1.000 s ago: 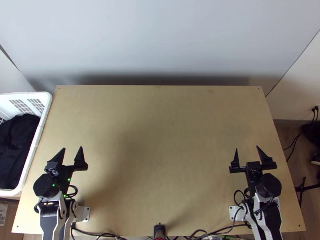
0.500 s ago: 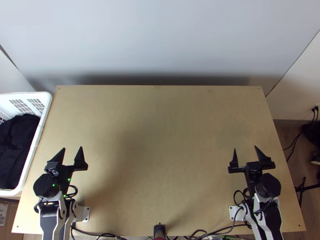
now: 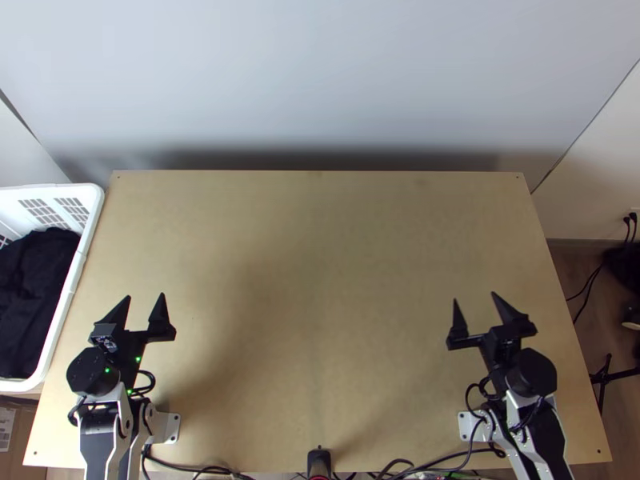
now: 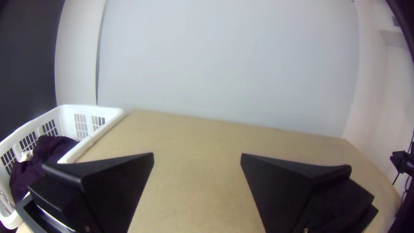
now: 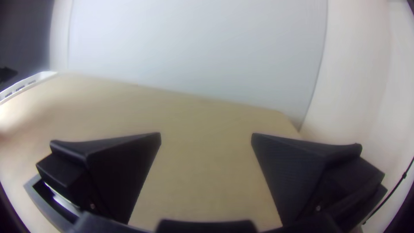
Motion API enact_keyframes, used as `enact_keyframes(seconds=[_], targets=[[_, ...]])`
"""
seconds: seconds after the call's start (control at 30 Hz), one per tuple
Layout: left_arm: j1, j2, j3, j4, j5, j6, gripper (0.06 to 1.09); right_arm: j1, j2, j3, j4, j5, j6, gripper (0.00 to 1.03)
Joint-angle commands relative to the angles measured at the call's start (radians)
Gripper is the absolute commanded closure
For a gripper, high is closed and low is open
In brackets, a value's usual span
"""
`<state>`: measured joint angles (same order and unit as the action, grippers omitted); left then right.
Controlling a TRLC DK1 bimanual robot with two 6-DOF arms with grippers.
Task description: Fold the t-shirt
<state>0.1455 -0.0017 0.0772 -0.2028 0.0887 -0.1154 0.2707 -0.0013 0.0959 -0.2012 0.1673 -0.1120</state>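
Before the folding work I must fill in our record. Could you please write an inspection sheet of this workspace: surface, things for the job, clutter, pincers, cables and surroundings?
Surface: light wooden table, small holes near its corners.
Job's things: dark cloth bunched in a white basket at the table's left side; whether it is the t-shirt, I cannot tell.
Clutter: a small black device at the middle of the near edge.
Grippers: left pincer and right pincer both open, nothing seen between their fingers.
Cables: black cables along the near edge.
Surroundings: pale panel beyond the far edge; cardboard box at lower left.
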Motion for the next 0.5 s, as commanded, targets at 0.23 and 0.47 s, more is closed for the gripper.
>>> enact_keyframes(seconds=[0.23, 0.47], targets=[[0.0, 0.0, -0.001, 0.0, 0.0, 0.0, 0.1, -0.14, 0.001, 0.002, 0.036, 0.009, 0.049, 0.05], [0.0, 0.0, -0.001, 0.0, 0.002, 0.0, 0.1, -0.225, 0.003, -0.004, -0.024, 0.021, 0.156, 0.05]])
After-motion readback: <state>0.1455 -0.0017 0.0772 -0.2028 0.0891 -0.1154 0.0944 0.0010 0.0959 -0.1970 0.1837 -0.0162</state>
